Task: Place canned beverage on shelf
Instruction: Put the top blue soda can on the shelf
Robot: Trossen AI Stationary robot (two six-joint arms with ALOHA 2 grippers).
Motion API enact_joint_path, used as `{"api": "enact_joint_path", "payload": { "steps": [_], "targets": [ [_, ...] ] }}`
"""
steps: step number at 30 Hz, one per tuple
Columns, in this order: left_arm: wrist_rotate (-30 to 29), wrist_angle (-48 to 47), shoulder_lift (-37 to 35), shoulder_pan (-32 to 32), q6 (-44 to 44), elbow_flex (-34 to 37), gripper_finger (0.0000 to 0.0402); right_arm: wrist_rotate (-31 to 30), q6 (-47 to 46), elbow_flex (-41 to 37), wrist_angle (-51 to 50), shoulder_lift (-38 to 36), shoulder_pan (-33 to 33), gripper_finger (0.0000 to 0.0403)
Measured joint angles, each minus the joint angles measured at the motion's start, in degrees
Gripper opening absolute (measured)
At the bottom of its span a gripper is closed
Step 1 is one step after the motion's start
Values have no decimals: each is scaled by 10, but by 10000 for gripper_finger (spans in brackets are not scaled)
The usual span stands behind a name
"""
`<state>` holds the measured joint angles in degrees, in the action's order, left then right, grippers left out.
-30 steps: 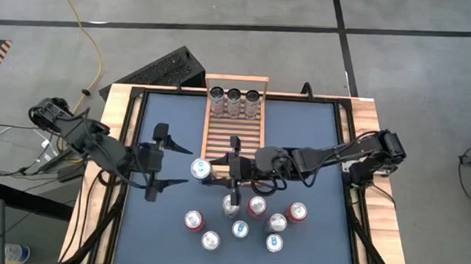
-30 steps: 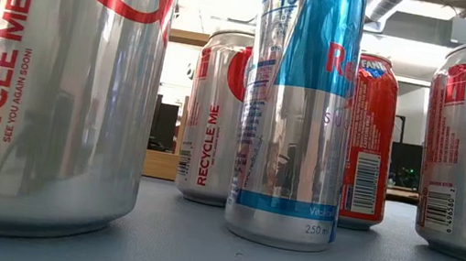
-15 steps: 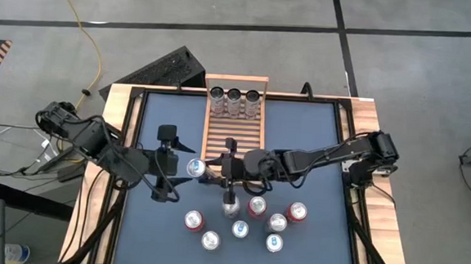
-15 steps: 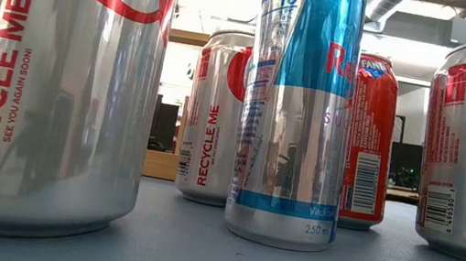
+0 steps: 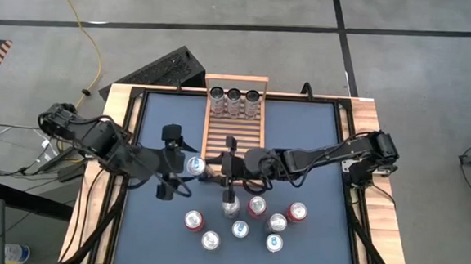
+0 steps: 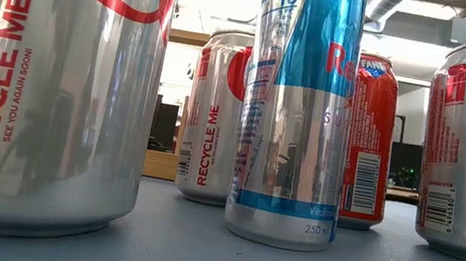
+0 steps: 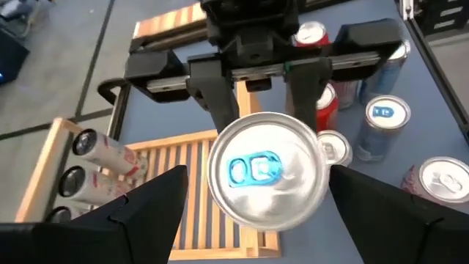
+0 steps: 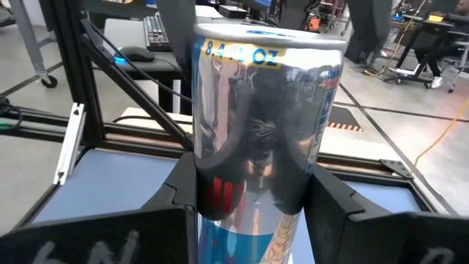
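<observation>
Near the front end of the shelf (image 5: 234, 124), one silver can (image 5: 196, 166) is held by the right claw (image 5: 218, 169), whose fingers are closed on its sides, while the left claw (image 5: 170, 162) is spread wide around the same can without touching it. Three cans (image 5: 234, 102) are laid side by side at the far end of the shelf. Seven more cans (image 5: 240, 228) are standing on the blue worktop (image 5: 317, 145) in front of the shelf.

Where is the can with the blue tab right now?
In the high view the can is held between both grippers, left gripper and right gripper, just off the shelf's near left corner.
</observation>
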<state>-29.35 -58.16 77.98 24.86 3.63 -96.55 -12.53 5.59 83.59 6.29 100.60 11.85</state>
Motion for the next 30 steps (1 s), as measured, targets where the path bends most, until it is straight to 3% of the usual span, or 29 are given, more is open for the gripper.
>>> {"api": "enact_joint_path", "payload": {
  "steps": [18,30],
  "targets": [
    [86,-2,17,-34,18,0,320,0,5,0,-15,0,-1,142],
    [132,7,19,-56,28,0,294,0,4,0,-22,0,2,142]
  ]
}}
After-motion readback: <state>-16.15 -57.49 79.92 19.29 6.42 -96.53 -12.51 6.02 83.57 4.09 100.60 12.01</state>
